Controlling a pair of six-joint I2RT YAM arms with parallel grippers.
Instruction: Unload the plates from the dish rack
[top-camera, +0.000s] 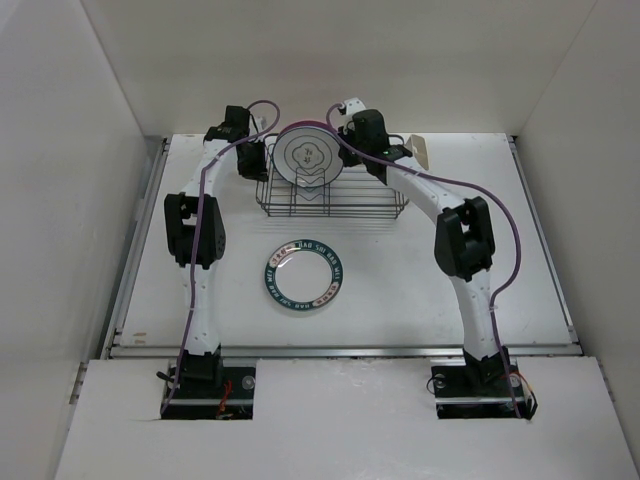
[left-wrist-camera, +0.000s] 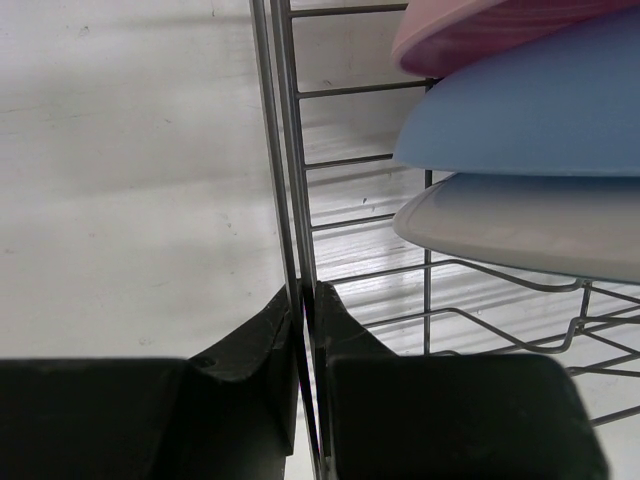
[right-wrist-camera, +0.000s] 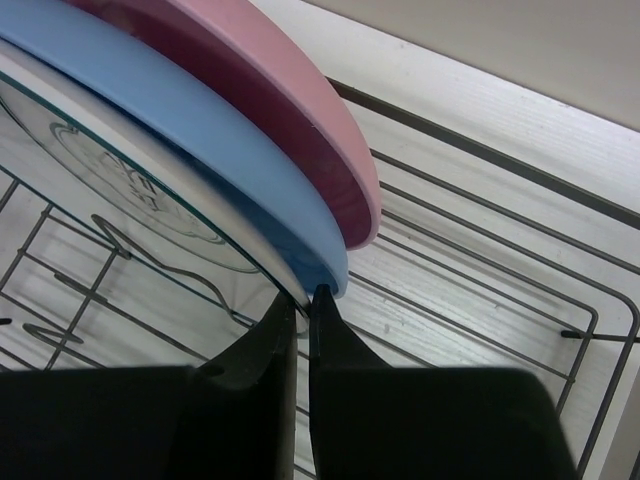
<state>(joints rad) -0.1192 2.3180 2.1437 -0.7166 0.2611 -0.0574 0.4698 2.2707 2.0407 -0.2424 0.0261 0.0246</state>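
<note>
Dish rack (top-camera: 335, 205): dark grey wire; cream cup (top-camera: 421, 150) at its end twd the right edge. White plate (top-camera: 305, 155) in rack: thin teal rim line, dark outline motif in centre. Behind it blue plate (right-wrist-camera: 190, 140), plain; then pink plate (right-wrist-camera: 300, 120), plain, darker pink on inner face. Rimmed plate (top-camera: 305, 274) at table centre: white middle, broad dark teal band w/ pale letter-like marks & small reddish bits. Table (top-camera: 390, 300) white. L gripper (left-wrist-camera: 305, 290) & R gripper (right-wrist-camera: 303, 300): black. Arms (top-camera: 478, 300) white w/ black joints; cables (top-camera: 520, 245) purple.
</note>
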